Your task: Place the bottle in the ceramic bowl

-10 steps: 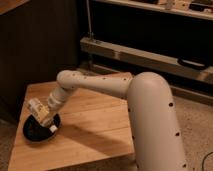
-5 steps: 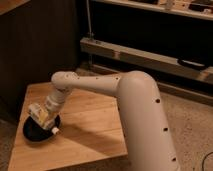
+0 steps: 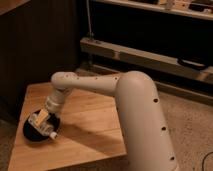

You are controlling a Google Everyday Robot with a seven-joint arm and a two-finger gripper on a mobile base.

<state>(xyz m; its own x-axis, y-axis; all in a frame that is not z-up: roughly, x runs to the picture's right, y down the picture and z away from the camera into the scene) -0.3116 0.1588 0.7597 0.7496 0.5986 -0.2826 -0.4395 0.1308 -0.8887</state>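
Observation:
The ceramic bowl [image 3: 30, 134], black and shallow, sits near the left front corner of the wooden table [image 3: 92, 125]. My gripper [image 3: 40, 121] hangs right over the bowl, at the end of the white arm that reaches in from the right. A small pale shape with a white end, the bottle [image 3: 50, 133], lies slanted at the bowl's right side, just under the gripper. I cannot tell whether it rests in the bowl or is still gripped. The gripper hides much of the bowl's inside.
The table's front edge runs close below the bowl and its left edge is just beside it. A dark cabinet wall rises behind the table. To the right a metal shelf rack [image 3: 150, 52] stands on speckled floor [image 3: 195, 130].
The gripper has come down and slightly left, closer into the bowl, with the pale bottle under it. The arm's elbow has swung a little left. The bowl has stayed in place.

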